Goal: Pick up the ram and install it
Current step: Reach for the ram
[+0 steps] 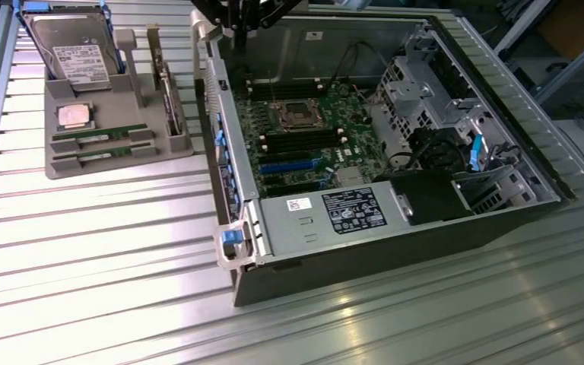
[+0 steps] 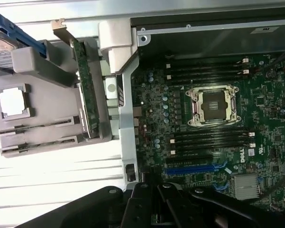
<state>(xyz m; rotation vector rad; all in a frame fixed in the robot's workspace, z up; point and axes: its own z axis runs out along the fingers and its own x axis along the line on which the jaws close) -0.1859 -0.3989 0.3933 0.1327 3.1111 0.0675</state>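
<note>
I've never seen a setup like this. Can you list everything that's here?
table: one, ribbed silver metal, under everything.
holder: one, grey, on the table at the exterior view's left.
ram sticks: two, green, lying side by side in the holder's slots.
processor chip: one, silver, in the holder beside them.
hard drive: one, grey with white label, standing tilted in the holder.
computer case: one, dark grey, open, at the exterior view's right.
motherboard: one, green, inside the case.
power supply: one, silver, inside the case beside the motherboard.
pincer: one, black, shut, hanging over the open case.
</note>
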